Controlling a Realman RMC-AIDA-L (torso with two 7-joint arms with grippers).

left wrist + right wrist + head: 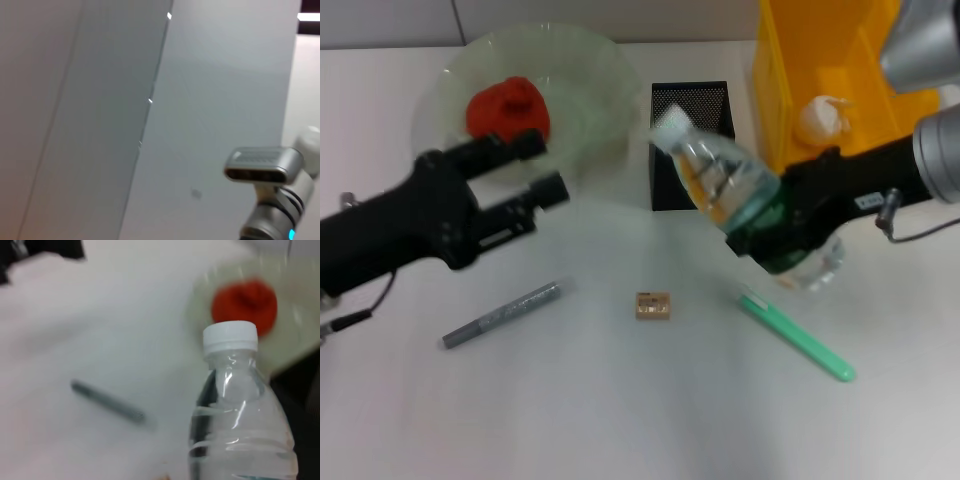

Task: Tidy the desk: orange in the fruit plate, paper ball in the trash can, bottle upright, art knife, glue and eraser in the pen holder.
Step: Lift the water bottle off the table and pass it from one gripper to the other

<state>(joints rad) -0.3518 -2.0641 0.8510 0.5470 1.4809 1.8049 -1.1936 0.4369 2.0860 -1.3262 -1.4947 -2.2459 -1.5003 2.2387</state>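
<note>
The black right gripper [765, 235] was clamped on a clear ribbed plastic bottle [725, 180], tilted above the white desk [620, 400]. Only the right wrist view showed its white screw cap [230, 336] sharply. The black left gripper [535, 170] hovered with fingers apart beside the round glass plate [590, 90] holding the orange [508, 108].

Nothing can be read in any view. The bottle [725, 180] carries a green label, but its marks are only a blur. A small white tag on the right arm [868, 201] shows dark specks too fine to make out. The eraser [653, 305] has a printed face, and its lettering cannot be told.
</note>
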